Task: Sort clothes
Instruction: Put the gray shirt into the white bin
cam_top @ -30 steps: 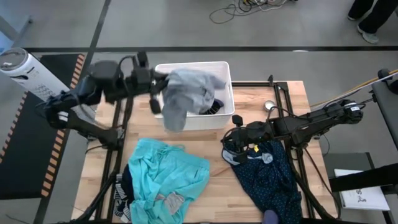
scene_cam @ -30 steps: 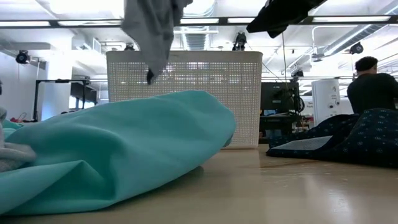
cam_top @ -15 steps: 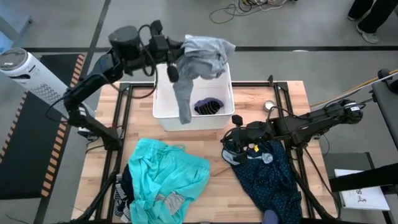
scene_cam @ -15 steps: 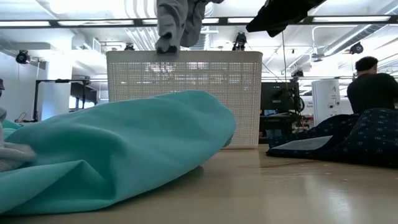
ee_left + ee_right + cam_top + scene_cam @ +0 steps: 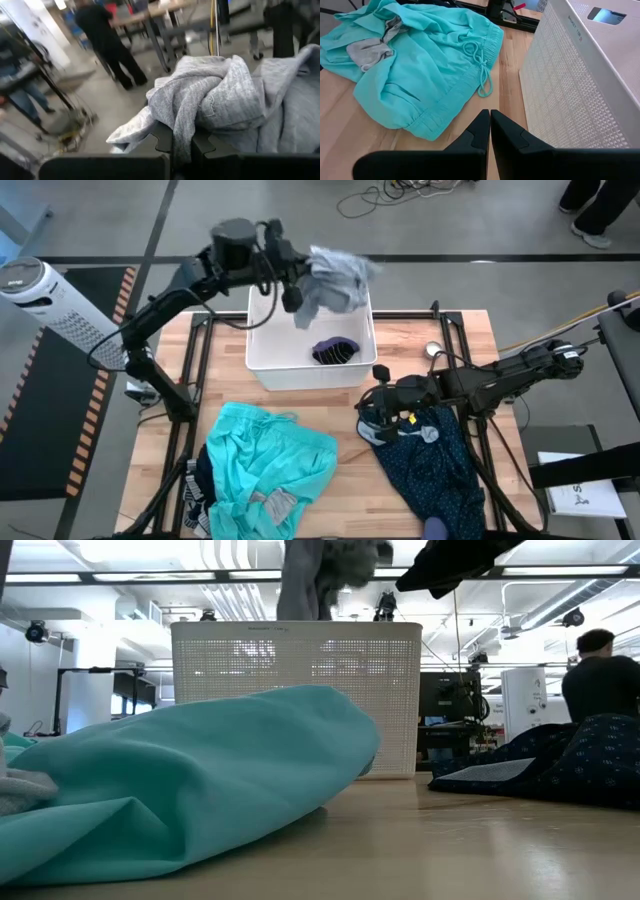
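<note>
I have the left gripper clenched on the grey garment, holding it high above the far side of the white bin; in the left wrist view the fabric is pinched between the fingers. A dark item already lies in the bin. I judge this as the drop-off step: next I should let the grey piece go so it falls inside the walls, not over the rim. My right gripper hovers closed and empty above the far edge of the dark blue dotted garment. The turquoise garment lies on the surface, unsorted.
</note>
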`<state>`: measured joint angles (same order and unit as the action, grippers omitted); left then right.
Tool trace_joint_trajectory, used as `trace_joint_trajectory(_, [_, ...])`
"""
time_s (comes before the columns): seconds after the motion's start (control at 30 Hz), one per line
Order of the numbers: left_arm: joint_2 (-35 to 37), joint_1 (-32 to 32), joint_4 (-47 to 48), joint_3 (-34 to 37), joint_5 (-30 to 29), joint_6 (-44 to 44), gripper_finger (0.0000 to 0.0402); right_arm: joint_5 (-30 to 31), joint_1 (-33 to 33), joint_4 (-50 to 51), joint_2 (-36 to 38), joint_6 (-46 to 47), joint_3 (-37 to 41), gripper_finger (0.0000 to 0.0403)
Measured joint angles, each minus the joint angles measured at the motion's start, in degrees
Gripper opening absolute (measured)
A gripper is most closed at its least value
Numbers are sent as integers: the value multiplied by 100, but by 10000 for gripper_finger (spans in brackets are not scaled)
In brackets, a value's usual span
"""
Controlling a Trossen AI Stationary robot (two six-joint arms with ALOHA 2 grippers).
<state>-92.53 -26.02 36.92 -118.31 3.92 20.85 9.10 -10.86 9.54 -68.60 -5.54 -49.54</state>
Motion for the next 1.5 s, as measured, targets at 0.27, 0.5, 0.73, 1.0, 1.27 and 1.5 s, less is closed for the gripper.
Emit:
trace_joint_trajectory(0.27, [344, 2, -41, 1404, -8, -182, 0, -4, -1, 10, 0, 40, 0, 0])
trace_joint_trajectory(0.5, [550, -2, -171, 2453, -96, -279, 0, -4, -1, 11, 0, 48, 0, 0])
trace_joint_trajectory(0.73, [552, -18, -260, 3298, -111, -300, 0, -5, -1, 11, 0, 55, 0, 0])
trace_joint_trajectory(1.0, [550, -166, -239, 3797, -198, -361, 0, -9, -1, 11, -2, 61, 0, 0])
trace_joint_trajectory(1.27, [550, -175, -279, 3975, -562, -365, 34, -31, -1, 13, -2, 63, 0, 0])
trace_joint_trajectory(1.5, [550, -168, -290, 3924, -595, -578, 128, -31, 1, 27, -2, 63, 0, 0])
